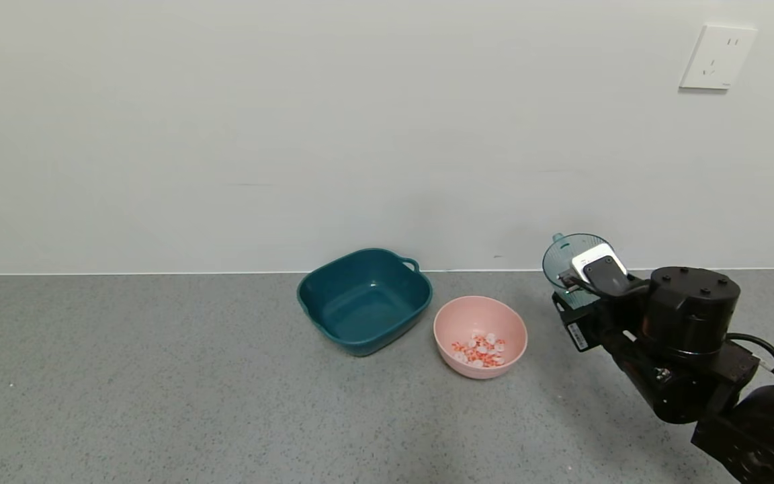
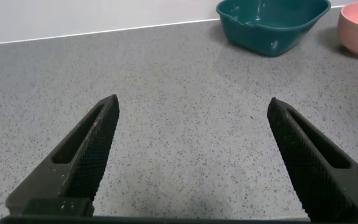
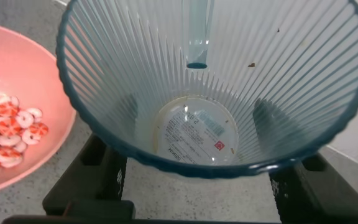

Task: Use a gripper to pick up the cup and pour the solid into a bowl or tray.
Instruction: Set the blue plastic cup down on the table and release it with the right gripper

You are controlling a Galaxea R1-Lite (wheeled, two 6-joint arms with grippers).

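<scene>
Right gripper (image 1: 578,282) is seen at the right of the counter, closed on the translucent blue-green cup (image 1: 572,261), which is held clear of the surface with its mouth turned toward the head camera. From the right wrist view the ribbed cup (image 3: 204,93) is shown to be empty, only a label and a few crumbs being visible at its base. Just to the gripper's left and slightly nearer the robot, the pale pink bowl (image 1: 480,336) is found resting on the grey counter (image 1: 158,376), and the orange-red and white pieces (image 1: 480,351) are gathered in its bottom. Farther to the left, just beside the bowl, a dark teal tub (image 1: 364,299) is seen with nothing in it. The pour is therefore judged to be done; at most, the setting down of the cup is left. Left gripper (image 2: 191,155) is parked well above bare counter, its jaws spread wide with nothing between them.
</scene>
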